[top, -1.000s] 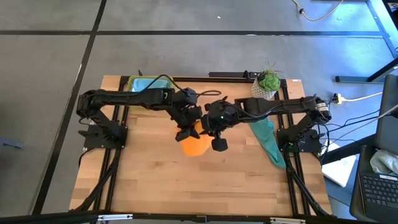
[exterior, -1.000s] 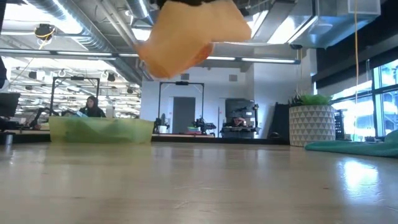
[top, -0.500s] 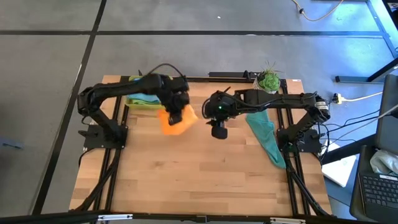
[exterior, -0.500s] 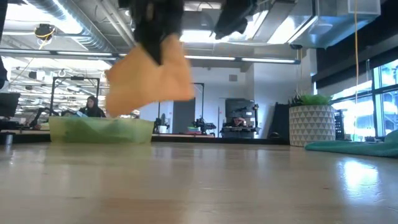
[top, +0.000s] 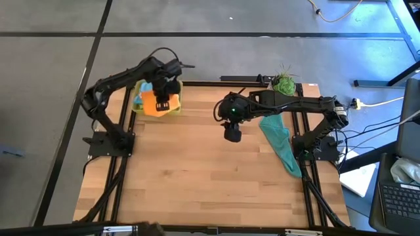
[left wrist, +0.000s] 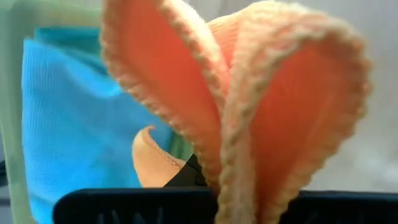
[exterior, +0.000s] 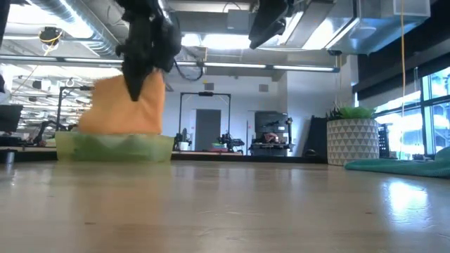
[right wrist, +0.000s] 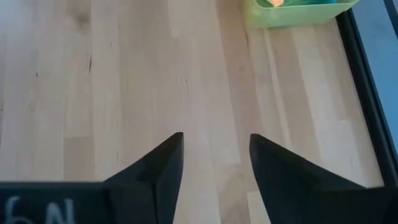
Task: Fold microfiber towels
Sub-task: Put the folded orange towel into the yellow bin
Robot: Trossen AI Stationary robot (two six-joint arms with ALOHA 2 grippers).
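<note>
- The left gripper [top: 164,92] hangs over the yellow-green tray [top: 137,103] at the table's far left corner, its fingers clamped on the folded orange towel [top: 159,105].
- The orange towel droops into the tray above a light blue towel [left wrist: 68,118]; whether it touches that one is hard to say.
- The right gripper [top: 231,136] hovers above bare wood near the table's middle, fingers [right wrist: 163,167] spread apart and holding nothing.
- The teal towel [top: 279,145] lies crumpled along the right edge, just beside a potted plant [top: 283,85].
</note>
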